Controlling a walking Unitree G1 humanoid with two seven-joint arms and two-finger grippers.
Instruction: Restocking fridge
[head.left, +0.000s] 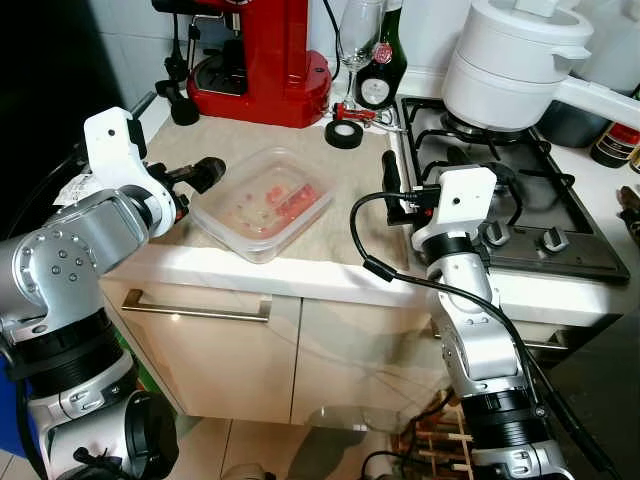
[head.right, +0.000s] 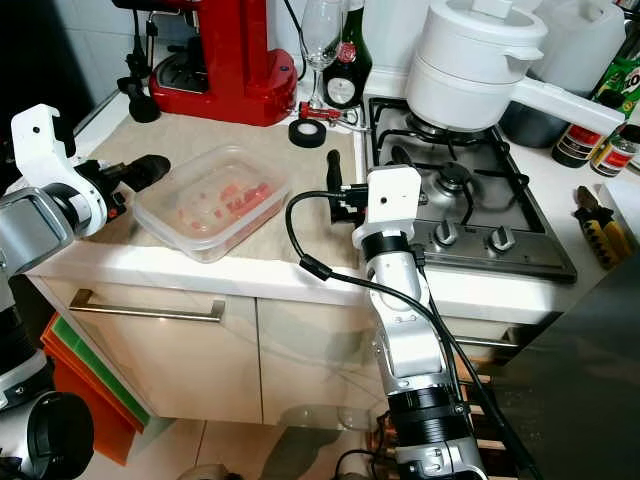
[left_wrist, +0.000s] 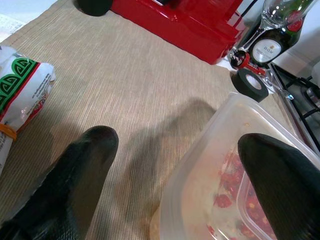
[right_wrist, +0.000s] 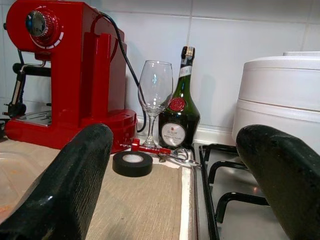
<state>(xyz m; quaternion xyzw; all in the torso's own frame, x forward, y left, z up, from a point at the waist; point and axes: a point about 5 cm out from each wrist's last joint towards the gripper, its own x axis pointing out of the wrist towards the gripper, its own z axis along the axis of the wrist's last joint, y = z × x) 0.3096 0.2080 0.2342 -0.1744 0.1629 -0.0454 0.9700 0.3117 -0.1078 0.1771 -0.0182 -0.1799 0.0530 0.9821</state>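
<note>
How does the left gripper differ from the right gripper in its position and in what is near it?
The left gripper sits at the corner of the clear plastic container, one finger over its rim; the right gripper hovers by the stove edge, away from the container. The left faces the container; the right faces the black tape roll. Both are open and hold nothing.

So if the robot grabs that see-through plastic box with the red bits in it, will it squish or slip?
Probably it bends a little: the plastic box looks thin-walled. It seems light, holding few red pieces. The lid looks smooth, so the open left gripper could slip.
</note>
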